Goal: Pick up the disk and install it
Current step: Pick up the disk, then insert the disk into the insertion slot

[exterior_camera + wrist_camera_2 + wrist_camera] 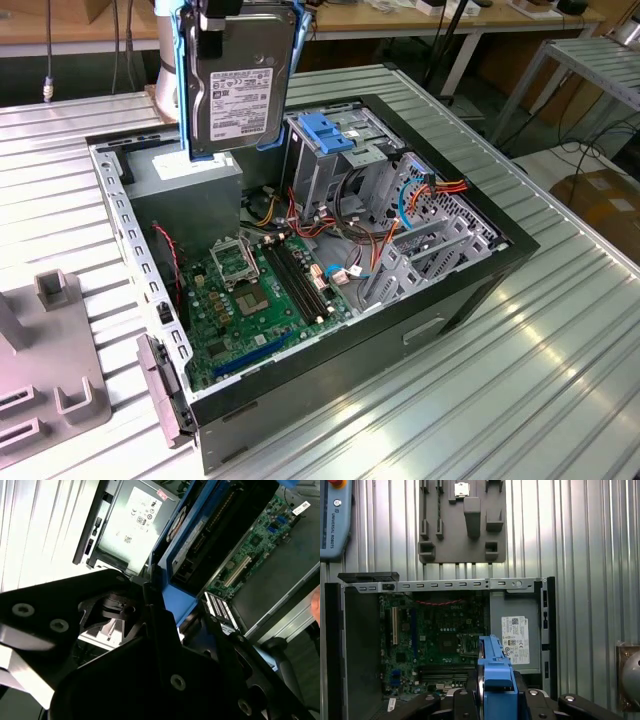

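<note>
- The gripper (213, 22) is pinching the disk (235, 90) by the blue rail at its top end. The drive hangs upright in the air above the power supply (190, 185), at the back corner of the open case (400, 335).
- My take on doing this bit well: keep the disk plumb and the pinch firm. Square its rails to the drive cage (325, 150) before going any lower, and stay off the loose cables (425, 195) beside the cage.
- The exterior view gives you the disk's height and the gap to the cage.
- The first wrist view looks straight down past the blue rail (495, 672) onto the motherboard (437, 640), handy for sideways alignment.
- The second wrist view catches the drive's circuit-board underside (202, 540).
</note>
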Controlling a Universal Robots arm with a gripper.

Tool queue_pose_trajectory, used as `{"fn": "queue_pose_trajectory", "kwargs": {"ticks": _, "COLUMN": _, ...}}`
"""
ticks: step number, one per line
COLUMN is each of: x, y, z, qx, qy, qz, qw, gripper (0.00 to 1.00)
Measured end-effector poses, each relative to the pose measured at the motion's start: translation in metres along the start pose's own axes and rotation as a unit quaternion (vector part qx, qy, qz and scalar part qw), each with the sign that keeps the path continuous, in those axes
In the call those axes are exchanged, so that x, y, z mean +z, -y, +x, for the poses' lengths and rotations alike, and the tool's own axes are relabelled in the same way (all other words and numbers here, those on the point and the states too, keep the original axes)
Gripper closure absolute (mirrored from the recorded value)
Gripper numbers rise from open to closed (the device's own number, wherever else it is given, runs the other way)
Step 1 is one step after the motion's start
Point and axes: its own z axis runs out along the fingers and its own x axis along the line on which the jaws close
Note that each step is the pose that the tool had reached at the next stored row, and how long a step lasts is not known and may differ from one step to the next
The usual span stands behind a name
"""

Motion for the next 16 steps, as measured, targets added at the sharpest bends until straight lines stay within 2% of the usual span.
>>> {"fn": "queue_pose_trajectory", "kwargs": {"ticks": 13, "x": 0.0, "y": 0.0005, "z": 0.0, "qx": 0.0, "qy": 0.0, "qz": 0.0, "qw": 1.0, "gripper": 0.63}}
{"fn": "queue_pose_trajectory", "kwargs": {"ticks": 16, "x": 0.0001, "y": 0.0007, "z": 0.0026, "qx": 0.0, "qy": 0.0, "qz": 0.0, "qw": 1.0, "gripper": 0.63}}
